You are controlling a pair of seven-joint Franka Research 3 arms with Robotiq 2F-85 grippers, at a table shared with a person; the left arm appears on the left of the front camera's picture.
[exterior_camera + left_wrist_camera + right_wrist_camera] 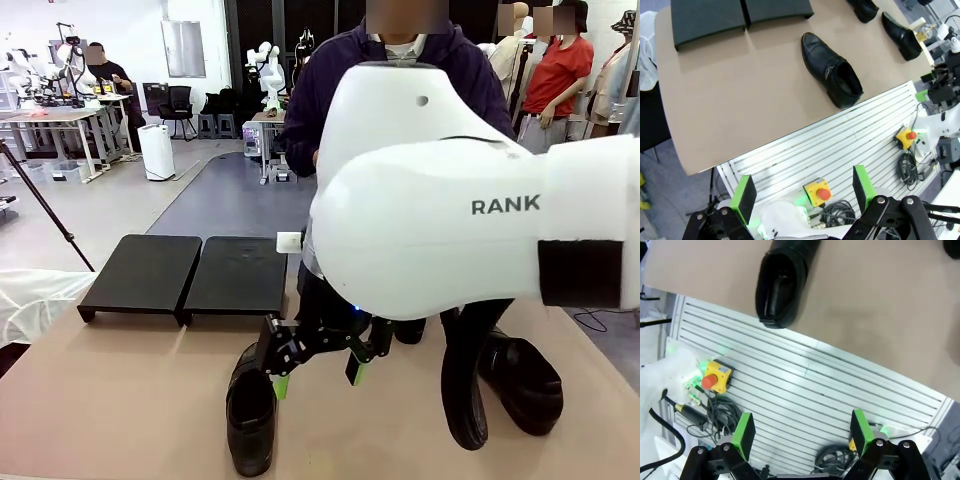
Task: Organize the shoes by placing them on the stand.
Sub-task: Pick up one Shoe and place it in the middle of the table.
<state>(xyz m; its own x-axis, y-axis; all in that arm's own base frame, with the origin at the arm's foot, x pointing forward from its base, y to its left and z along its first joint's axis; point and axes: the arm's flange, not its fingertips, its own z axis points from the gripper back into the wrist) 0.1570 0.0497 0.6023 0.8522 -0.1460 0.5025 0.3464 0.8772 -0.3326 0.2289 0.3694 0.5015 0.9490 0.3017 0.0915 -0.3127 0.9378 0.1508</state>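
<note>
My right gripper [318,383] hangs open over the table's near edge, just right of a black shoe [250,418] lying with its toe away from me. That shoe [781,282] sits above the open pads in the right wrist view, right gripper [802,432] empty. Two more shoes [464,392] [522,382] lie at the right, both upright. The stand's two black platforms [140,272] [237,275] are bare at the far left. My left gripper [804,192] is open and high above the near edge, with the shoe [832,70] and the platforms [707,17] beyond.
A person in a dark jacket [330,90] stands at the far side. My right arm's white body [450,230] blocks the middle of the front view. Below the near edge lies a slatted base [840,145] with emergency stop buttons [818,191] and cables.
</note>
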